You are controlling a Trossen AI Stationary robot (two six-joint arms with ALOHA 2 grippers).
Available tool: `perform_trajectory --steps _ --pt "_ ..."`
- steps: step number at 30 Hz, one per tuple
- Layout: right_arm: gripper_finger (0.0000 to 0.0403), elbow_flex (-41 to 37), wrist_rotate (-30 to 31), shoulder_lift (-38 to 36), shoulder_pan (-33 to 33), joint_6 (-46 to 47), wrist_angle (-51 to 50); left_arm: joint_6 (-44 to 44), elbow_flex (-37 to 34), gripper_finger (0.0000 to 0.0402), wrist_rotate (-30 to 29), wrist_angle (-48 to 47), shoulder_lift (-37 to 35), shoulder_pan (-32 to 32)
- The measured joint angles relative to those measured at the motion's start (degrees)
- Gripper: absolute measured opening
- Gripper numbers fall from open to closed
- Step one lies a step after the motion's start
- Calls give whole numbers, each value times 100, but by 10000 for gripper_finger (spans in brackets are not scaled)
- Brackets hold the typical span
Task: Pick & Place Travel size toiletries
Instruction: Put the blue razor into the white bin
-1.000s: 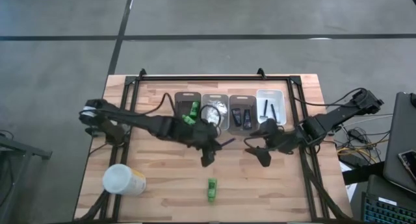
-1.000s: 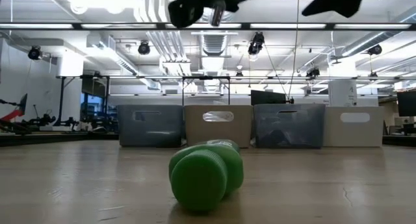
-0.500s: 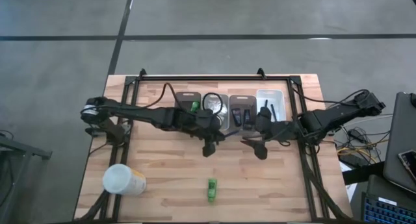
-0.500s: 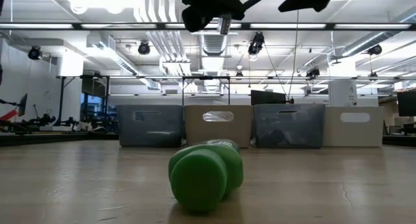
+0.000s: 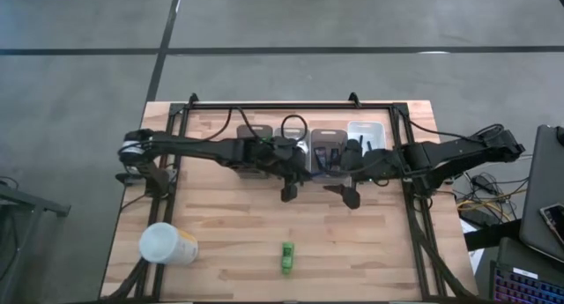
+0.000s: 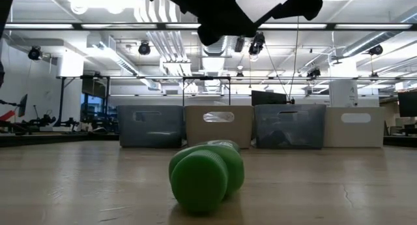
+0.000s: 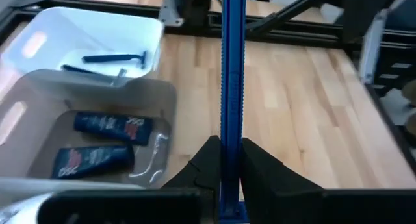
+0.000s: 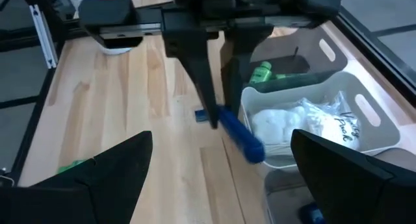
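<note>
Razor handle (image 7: 233, 87), blue, thin and straight, is clamped near one end between the closed fingers of the left gripper (image 7: 224, 160) and is held in the air over the desk (image 5: 229, 242), just in front of the row of bins. From the right wrist view the same razor (image 8: 239, 134) is seen jutting from the left arm's fingers beside the bin of white packets (image 8: 305, 123). It is judged light and rigid, with smooth plastic that could slip or pivot in a narrow pinch; a hold across the ribbed middle of the handle would be steadier, and the head end is best left untouched.

Two more razors (image 7: 114, 58) lie in the white bin (image 7: 136, 26), which is taken to be where this one belongs. Next to it a clear bin holds two black tubes (image 7: 104, 143), soft-sided and likely to dent if squeezed hard.

A green bottle (image 5: 287, 257) lies on its side on the bare desk, well apart from the bins; in the low view (image 6: 203, 173) its round end faces the camera. It is judged stiff but prone to rolling, so a grasp across its body is advised.

The right gripper (image 5: 349, 194) hovers with fingers spread wide and empty, near the left one. A large white cylinder (image 5: 166, 244) stands near the desk's left front corner.
</note>
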Motion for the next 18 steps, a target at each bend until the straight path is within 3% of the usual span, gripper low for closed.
perform_trajectory --steps 6,18 --pt "355 0 7 2 -2 -39 1 46 0 39 198 187 160 -3" --pt "263 -140 24 9 -122 120 -103 94 96 39 201 252 164 -2"
